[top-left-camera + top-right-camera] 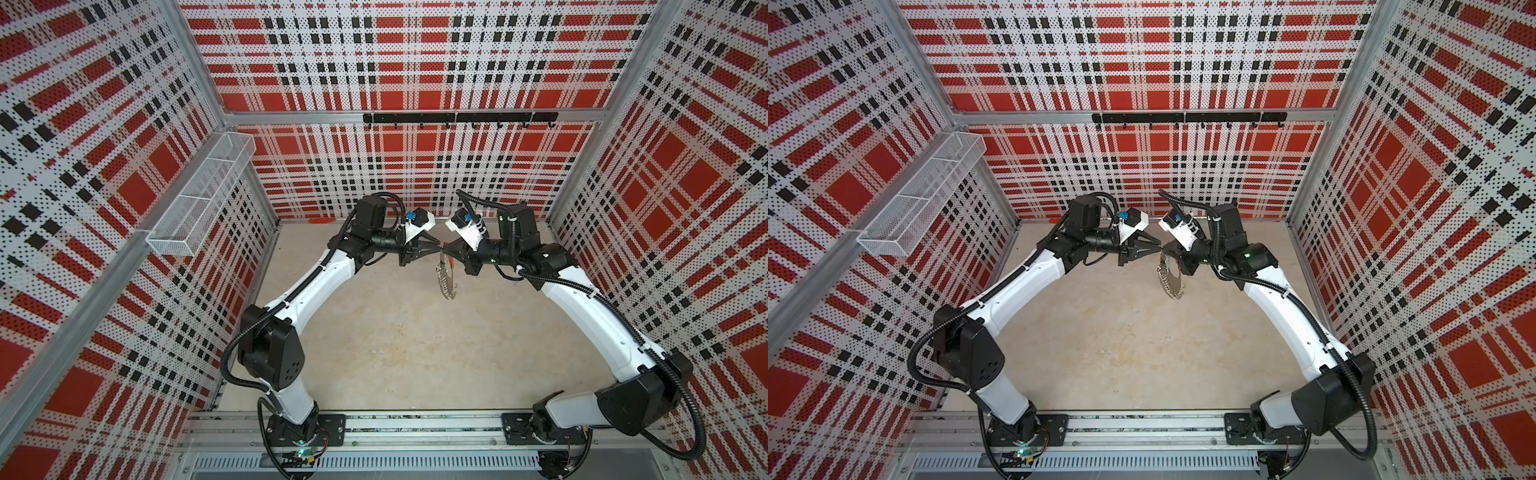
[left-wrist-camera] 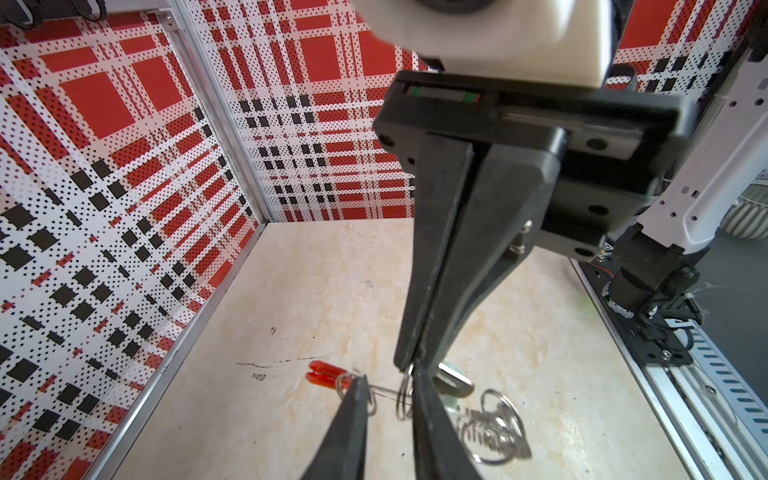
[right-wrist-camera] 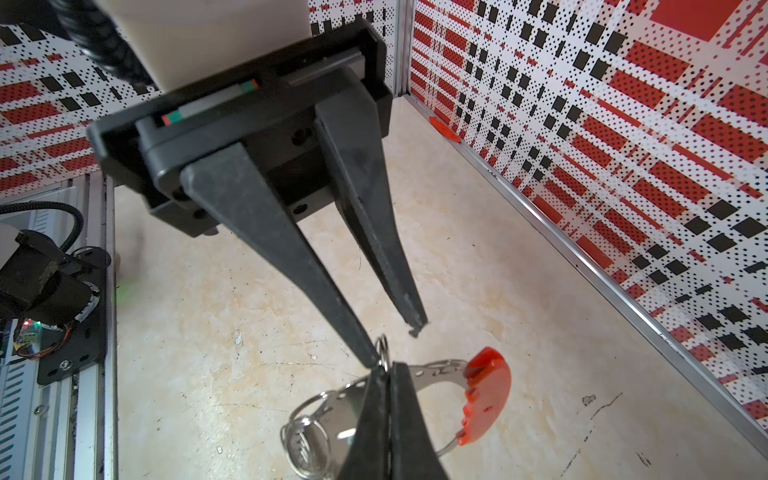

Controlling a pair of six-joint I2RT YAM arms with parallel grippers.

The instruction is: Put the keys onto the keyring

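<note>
Evidently unfinished: right end effector (image 3: 387, 368) clamped shut on the keyring (image 3: 486, 392), aloft; left end effector (image 3: 395, 345) part-open, gripping nothing, beside a wire loop (image 3: 382, 351); whether the key (image 2: 456, 380) is threaded, cannot tell.

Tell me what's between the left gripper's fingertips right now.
One small wire loop on the keyring, which the shut right gripper holds. The left wrist view shows it in the gap of the open left gripper.

My left arm (image 1: 307, 286) and right arm (image 1: 582, 307) had white link shells, black joint housings and ribbed black conduit (image 1: 703, 428) alongside. My left gripper (image 3: 395, 345) bore black tapered fingers (image 3: 270, 232) on a screw-fastened black carriage (image 3: 216, 137).
</note>
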